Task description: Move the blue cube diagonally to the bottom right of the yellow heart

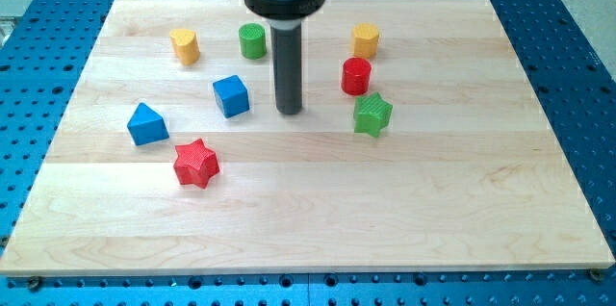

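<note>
My tip (pixel 290 111) sits just right of the blue cube (pixel 231 95), below-right of the yellow heart (pixel 186 46); no hand here, so nudge gently.

No legible text, labels, brands, numbers or signs appear anywhere: none on the wooden board (pixel 318 219), the coloured blocks, the rod, or the blue perforated surface (pixel 577 37) surrounding the board.
</note>
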`<state>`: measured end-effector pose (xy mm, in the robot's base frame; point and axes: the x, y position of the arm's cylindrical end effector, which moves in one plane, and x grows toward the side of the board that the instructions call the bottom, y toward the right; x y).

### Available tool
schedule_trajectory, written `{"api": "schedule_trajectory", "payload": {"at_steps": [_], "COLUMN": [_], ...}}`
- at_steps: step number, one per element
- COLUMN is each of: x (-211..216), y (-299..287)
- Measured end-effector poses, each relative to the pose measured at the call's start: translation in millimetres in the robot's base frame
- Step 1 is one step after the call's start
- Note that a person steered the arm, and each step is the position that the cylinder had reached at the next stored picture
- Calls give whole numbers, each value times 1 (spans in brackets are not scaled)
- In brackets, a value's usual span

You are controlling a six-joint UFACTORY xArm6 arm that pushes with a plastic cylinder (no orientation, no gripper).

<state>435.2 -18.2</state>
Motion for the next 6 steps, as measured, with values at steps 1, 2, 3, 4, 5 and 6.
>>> {"api": "schedule_trajectory", "payload": {"at_steps": [1, 2, 3, 4, 5, 6], "x": [55, 40, 21, 9, -11, -5], "y": [-23, -59, -96, -98, -86, -86]}}
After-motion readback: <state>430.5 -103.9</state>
